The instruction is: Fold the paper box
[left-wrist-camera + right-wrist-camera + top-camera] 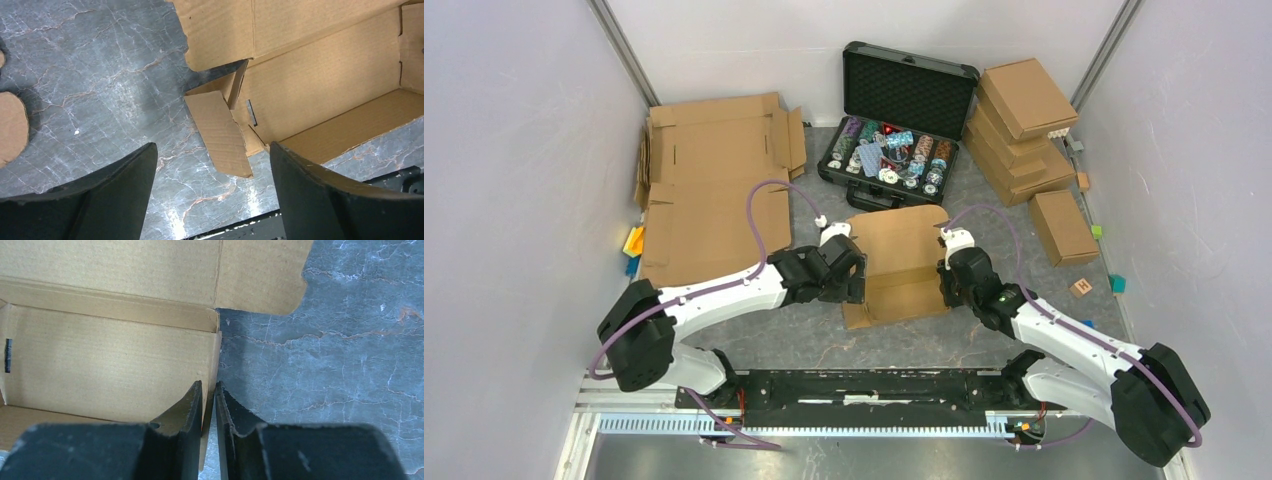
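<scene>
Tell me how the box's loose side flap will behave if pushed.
The flap probably hinges easily: it hangs bent off a crease. The paper box looks light, thin corrugated card, so it might slide on the smooth table, though the right gripper pinching its wall should steady it.

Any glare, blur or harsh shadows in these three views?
Top external: even light, soft shadows, sharp. Left wrist: glare patches on the table, left end effector dark and soft-edged, box sharp. Right wrist: right end effector close to the lens, slightly blurred; box well lit.
</scene>
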